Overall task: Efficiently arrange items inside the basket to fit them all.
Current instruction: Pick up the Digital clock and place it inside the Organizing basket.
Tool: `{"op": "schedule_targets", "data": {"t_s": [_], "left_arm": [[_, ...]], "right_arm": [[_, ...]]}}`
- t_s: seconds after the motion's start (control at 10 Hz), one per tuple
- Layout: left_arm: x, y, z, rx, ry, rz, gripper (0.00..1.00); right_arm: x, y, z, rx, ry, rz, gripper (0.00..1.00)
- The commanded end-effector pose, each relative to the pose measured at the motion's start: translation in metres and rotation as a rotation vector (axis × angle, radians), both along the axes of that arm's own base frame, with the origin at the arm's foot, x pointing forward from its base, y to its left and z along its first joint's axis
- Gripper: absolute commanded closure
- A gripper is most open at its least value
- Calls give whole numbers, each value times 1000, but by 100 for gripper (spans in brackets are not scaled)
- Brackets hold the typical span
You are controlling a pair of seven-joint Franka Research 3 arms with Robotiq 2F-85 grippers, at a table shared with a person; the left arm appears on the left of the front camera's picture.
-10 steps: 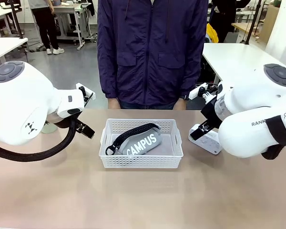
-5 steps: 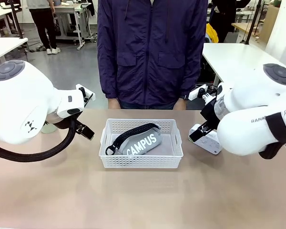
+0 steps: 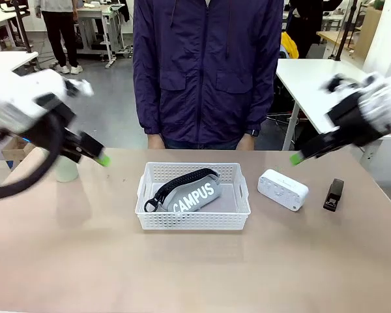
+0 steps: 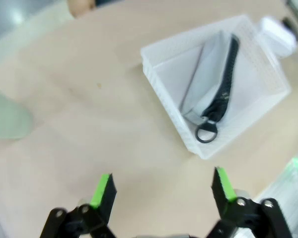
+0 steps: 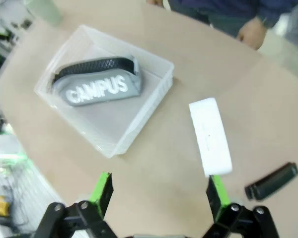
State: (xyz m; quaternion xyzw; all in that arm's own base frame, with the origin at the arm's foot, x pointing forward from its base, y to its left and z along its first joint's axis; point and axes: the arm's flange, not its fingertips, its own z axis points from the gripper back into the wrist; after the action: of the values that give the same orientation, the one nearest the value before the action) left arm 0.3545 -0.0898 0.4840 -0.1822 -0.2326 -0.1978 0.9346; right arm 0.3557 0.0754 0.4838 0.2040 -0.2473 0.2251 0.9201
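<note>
- Both claws are hanging above the table with nothing in them. The left gripper (image 4: 163, 188) is holding its green pads spread wide over bare tabletop beside the basket. The right gripper (image 5: 159, 192) is holding its pads just as wide above the box's side of the table.
- The basket (image 3: 193, 222) is sitting mid-table, and the grey CAMPUS pouch (image 3: 194, 193) is lying inside it on a diagonal, taking up much of the floor.
- Outside the basket, the white box (image 3: 283, 190) is resting near its wall on the robot's right. The black stapler (image 3: 333, 194) is lying farther right, and the pale green cup (image 3: 65, 171) is standing well apart on the left.
- The step in hand is looking like both open claws pulling back up. The next one would probably be going best with the pouch being slid flat along one long wall first, so the box, stapler and cup are getting one clear strip rather than leftover corners.
- The right claw is seeming better placed for the box and stapler, the left for the cup.
- The right wrist view is showing from above how much floor is lying free beside the pouch, which the front view is flattening.
- The left wrist view is showing the zipper ring (image 4: 206, 134) lying close to a corner wall, a possible snag.
- The front view is showing the person (image 3: 208, 78) standing at the far edge.
</note>
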Motion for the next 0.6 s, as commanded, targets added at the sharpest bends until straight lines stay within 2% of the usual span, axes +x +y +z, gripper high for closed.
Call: {"op": "schedule_targets", "data": {"t_s": [0.0,0.2,0.3,0.5], "left_arm": [[-70,74,-8,-209,-6,88,0],[-97,160,-10,-534,-24,181,0],[-111,201,-21,-667,-42,222,0],[-132,268,-58,-864,-57,340,0]], "right_arm": [[-63,-83,-5,256,69,-204,0],[-97,-169,-2,491,12,-269,0],[-108,-206,-9,577,11,-286,0],[-123,-269,-38,714,30,-408,0]]}}
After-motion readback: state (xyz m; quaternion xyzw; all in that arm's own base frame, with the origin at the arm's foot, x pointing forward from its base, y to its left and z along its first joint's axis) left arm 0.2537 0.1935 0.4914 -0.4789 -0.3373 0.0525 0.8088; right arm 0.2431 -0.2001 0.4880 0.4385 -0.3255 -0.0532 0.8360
